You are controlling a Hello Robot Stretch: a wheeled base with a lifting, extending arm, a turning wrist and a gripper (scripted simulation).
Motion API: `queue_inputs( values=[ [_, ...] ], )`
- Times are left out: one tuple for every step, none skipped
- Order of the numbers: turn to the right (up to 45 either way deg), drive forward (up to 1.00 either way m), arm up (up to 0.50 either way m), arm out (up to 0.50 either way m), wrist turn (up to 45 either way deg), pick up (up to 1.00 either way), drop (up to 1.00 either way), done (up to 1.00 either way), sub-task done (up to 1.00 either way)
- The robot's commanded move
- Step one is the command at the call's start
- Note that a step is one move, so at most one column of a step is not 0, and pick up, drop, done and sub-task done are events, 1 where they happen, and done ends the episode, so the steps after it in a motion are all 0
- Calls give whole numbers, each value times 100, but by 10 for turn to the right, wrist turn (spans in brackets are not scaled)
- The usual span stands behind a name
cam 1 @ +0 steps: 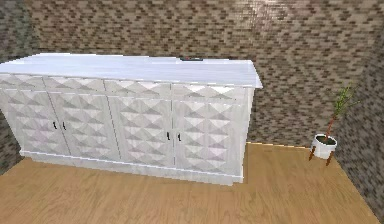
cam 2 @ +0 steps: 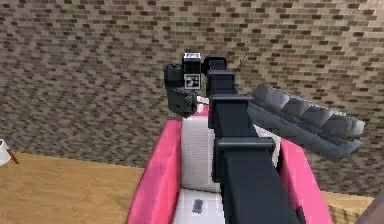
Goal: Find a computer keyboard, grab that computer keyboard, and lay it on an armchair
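Gripper [cam 2: 181,97]: dark body left of the arm's [cam 2: 238,150] two white marker squares [cam 2: 192,66], seen against the brick wall [cam 2: 90,80], just above the armchair's [cam 2: 152,180] white back. We cannot tell how the fingers are set or whether they hold anything. The arm is a dark square bar rising from the bottom edge, over the white seat, between the pink armrests.

The keyboard [cam 2: 306,120] is a long dark grey slab with a row of raised blocks, right of the arm's far end. Its long axis slopes from upper left, at the arm, down to lower right. Its left end is hidden behind the arm, and the rest sits above the armchair's right armrest; we cannot tell if they touch.

A small dark object [cam 2: 200,207] lies on the seat near the backrest.

In the forward view we see a white four-door sideboard [cam 1: 130,110] against the brick wall and a potted plant [cam 1: 326,138] on the wood floor [cam 1: 150,200] at the wall, well right of it.
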Motion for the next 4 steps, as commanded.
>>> queue_inputs(
  values=[
    [0,0,-50,0,0,0,0,0,0],
    [0,0,0,0,0,0,100,0,0],
    [0,0,0,-10,0,0,0,0,0],
    [0,0,0,0,0,0,0,100,0]
  ],
)
